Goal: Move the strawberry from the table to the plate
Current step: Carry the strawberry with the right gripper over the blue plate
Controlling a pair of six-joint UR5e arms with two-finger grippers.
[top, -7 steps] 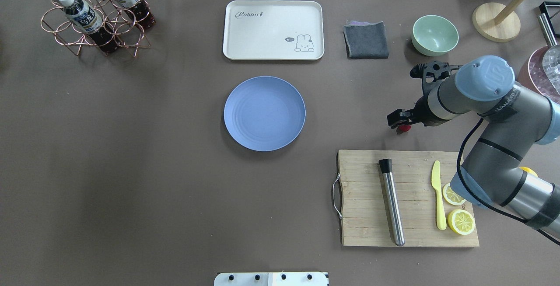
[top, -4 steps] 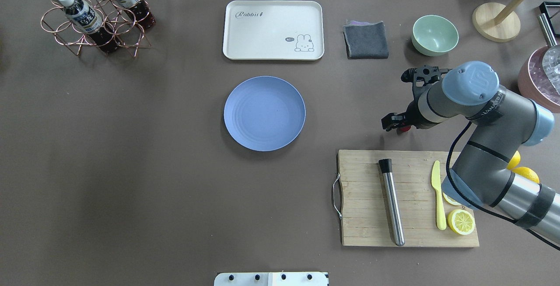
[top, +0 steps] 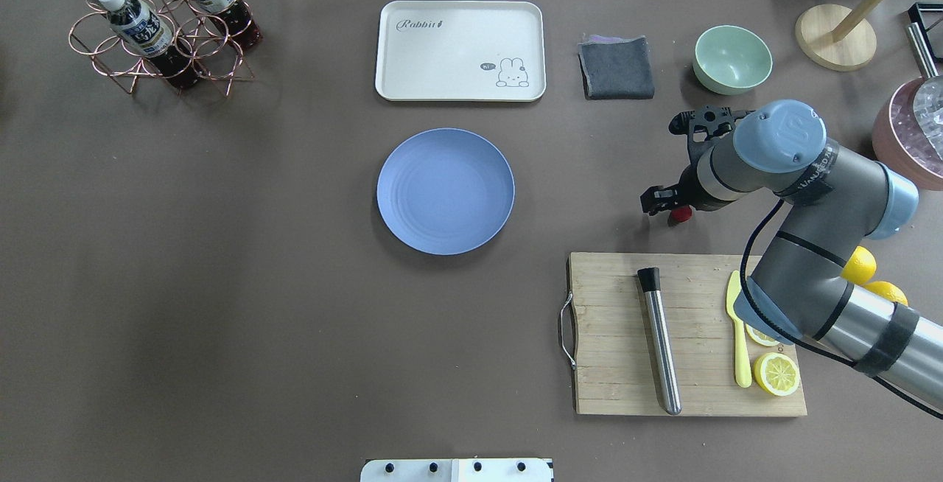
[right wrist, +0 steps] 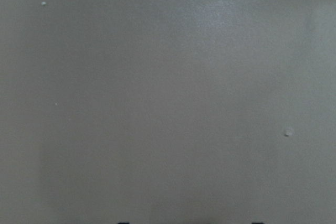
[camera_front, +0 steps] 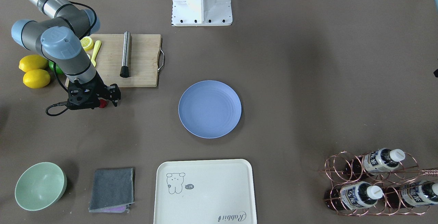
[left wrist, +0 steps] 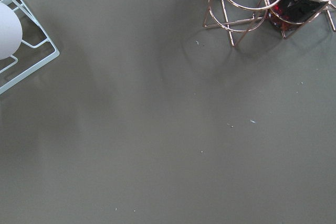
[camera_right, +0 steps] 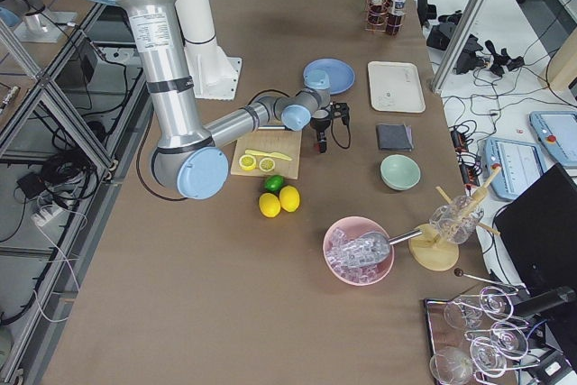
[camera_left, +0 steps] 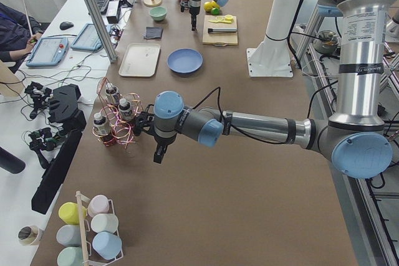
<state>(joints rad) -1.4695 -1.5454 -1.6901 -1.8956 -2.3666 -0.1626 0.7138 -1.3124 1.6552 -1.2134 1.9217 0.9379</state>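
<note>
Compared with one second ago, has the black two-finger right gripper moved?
Yes. In the overhead view the right gripper has shifted slightly left, toward the round blue plate, judged against the wooden cutting board.

Strawberry [top: 682, 214] just behind cutting board [top: 611, 334] — plate [top: 445, 191] well left (tray [top: 442, 54] behind it).

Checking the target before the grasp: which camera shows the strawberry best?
Overhead exterior: the strawberry shows as a red dot right beside the right gripper. The front-facing view shows only a red sliver of it under the wrist. Both side views make it too small to tell, and the wrist views miss it.
</note>
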